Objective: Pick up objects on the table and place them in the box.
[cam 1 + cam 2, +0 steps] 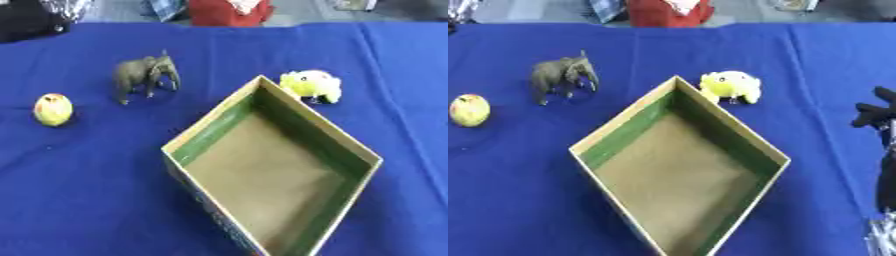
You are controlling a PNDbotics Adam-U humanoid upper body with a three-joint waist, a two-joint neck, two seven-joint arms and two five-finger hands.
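**benchbot_77:** Box (346, 145) sat empty, roughly mid-table and toward the near edge, turned like a diamond with one corner aimed at the far edge. Nothing was in it yet. Three things were waiting on the blue table (87, 200): a yellow plush toy (731, 86) just beside the box's far corner on the right, a grey elephant figure (144, 74) standing toward the far left, and a yellow-red fruit (53, 109) near the left edge.

**servo_sam:** Which hand was closer, though?

**benchbot_77:** The right hand (874, 114) showed, in the right eye view at the right edge, dark fingers pointing left and a bit spread, holding nothing. The left hand was partly in view, at the left eye view's top left corner. The plush lay to the left of those fingers and a little farther back, so I'd guess it was the natural first grab. Its longer side ran about left-right, so fingers coming in from the right would meet its end.

**servo_sam:** And the elephant and fruit?

**benchbot_77:** Well apart from that hand, across the box. Probably left-arm jobs.
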